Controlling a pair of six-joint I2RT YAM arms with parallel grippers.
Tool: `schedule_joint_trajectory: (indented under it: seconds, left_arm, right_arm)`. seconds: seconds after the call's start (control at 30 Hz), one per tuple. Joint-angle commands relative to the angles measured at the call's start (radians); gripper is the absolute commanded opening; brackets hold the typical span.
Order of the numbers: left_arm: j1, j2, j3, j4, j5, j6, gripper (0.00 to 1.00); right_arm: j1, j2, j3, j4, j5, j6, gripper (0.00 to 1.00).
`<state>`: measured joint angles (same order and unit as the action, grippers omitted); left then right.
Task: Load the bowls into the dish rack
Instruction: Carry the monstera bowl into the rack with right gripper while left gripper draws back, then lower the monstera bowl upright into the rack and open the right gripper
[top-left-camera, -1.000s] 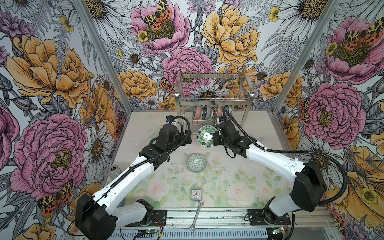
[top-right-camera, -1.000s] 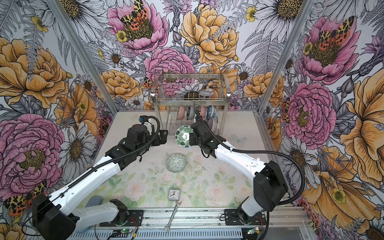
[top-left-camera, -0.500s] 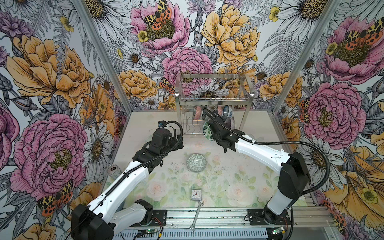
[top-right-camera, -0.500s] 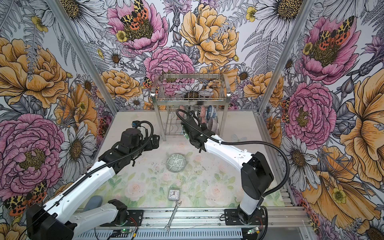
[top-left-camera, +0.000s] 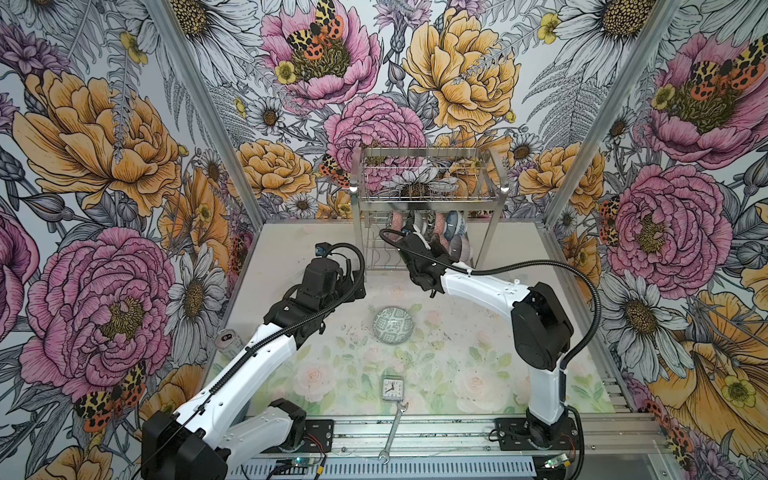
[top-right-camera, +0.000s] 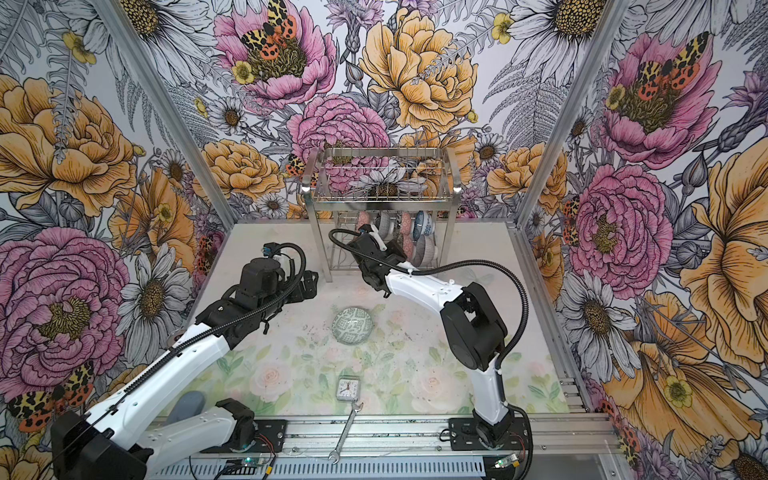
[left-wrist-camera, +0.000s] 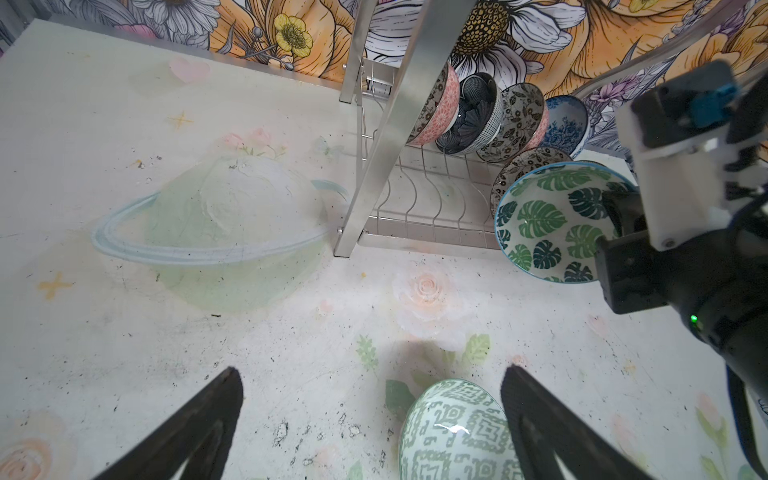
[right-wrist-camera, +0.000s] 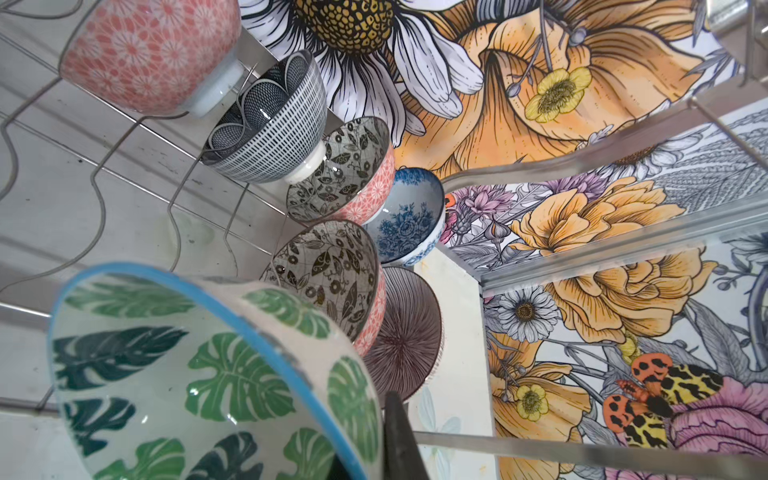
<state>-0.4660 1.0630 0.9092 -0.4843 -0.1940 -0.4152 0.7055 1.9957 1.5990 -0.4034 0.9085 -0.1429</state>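
I'm pinching the rim of the green leaf bowl (right-wrist-camera: 199, 374) w/ R gripper (left-wrist-camera: 613, 226), holding it on edge to slot into the lower tier of the dish rack (top-left-camera: 428, 200), L gripper (left-wrist-camera: 372, 372) hovering spread near the grey-green bowl (top-left-camera: 392, 325), which is lying on the table.

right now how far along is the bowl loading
Done: several bowls stand in the lower tier of the dish rack. In hand: the right gripper is shut on the green leaf bowl at the rack. Remaining: the geometric bowl on the table, near the open left gripper.

Top views look down from high; both wrist views closely share the dish rack (left-wrist-camera: 395, 124).
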Motion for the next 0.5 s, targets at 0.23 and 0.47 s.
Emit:
schedule_joint_trajectory:
  seconds: [0.23, 0.47]
  left_arm:
    - [0.012, -0.050, -0.024, -0.016, -0.004, 0.000, 0.99]
    - [0.011, -0.070, -0.030, -0.017, -0.005, -0.005, 0.99]
  right_arm:
    - [-0.029, 0.117, 0.141, 0.152, 0.096, -0.154, 0.00]
    - [-0.056, 0.211, 0.203, 0.188, 0.119, -0.191, 0.00]
